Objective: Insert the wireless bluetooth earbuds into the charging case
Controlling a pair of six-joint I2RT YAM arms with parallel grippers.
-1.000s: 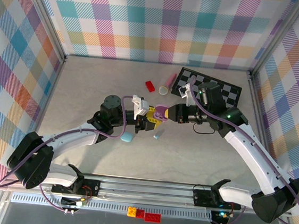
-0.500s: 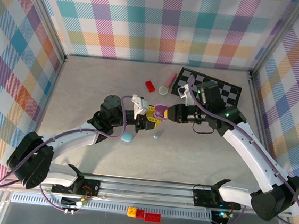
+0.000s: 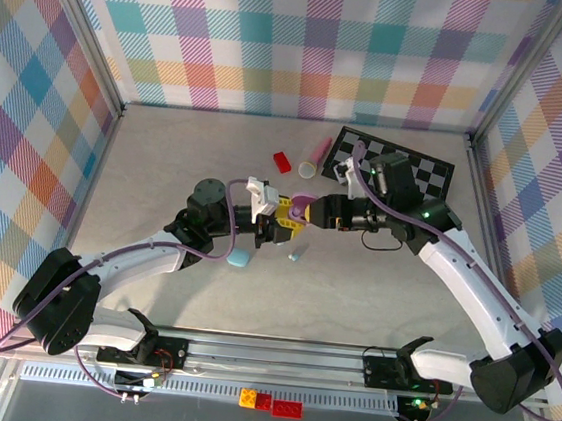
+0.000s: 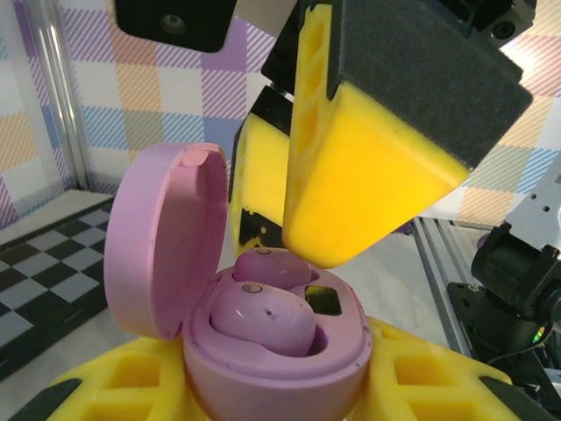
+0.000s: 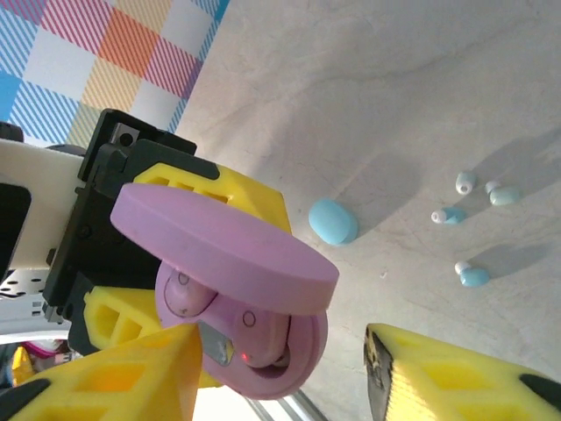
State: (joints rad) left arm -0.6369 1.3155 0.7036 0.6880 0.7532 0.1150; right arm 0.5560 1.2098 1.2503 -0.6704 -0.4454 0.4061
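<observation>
Left wrist: left tool (image 4: 273, 390) grips open pink case (image 4: 289, 368), two pink buds (image 4: 263, 317) seated. Right tool (image 5: 285, 386) wide beside case. Teal buds (image 5: 473, 276) on desk (image 5: 394, 88), apart from case, not yet loaded.

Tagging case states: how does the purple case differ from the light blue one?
The purple case is open, lid raised; the light blue case is shut. The purple case is clamped in the left gripper; the light blue case lies on the table. The purple case shows two purple earbuds seated; the light blue case's inside is hidden. Both are small rounded ovals.
</observation>
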